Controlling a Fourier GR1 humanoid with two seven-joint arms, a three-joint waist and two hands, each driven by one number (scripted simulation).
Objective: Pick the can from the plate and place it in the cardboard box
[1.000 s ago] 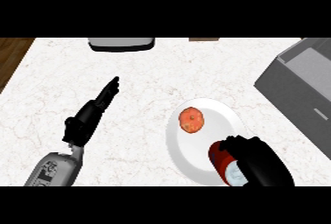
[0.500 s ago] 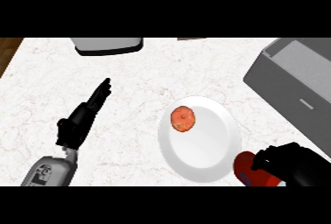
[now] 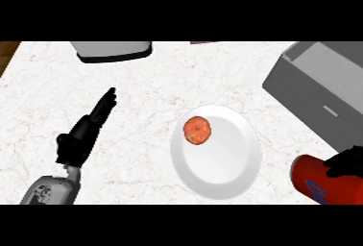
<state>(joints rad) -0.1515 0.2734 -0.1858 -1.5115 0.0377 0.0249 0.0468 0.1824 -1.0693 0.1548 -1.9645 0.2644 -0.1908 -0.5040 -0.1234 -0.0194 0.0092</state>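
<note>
Red can [image 3: 317, 181] tilted off the plate's right, white plate [image 3: 225, 170] holding an orange round, grey box [image 3: 312, 86] upper right

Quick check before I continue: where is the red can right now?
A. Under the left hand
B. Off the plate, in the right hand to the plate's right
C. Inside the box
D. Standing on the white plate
B: the red can sits clear of the plate, with the right hand curled round it near the view's right edge; only a round orange item lies on the plate.
</note>
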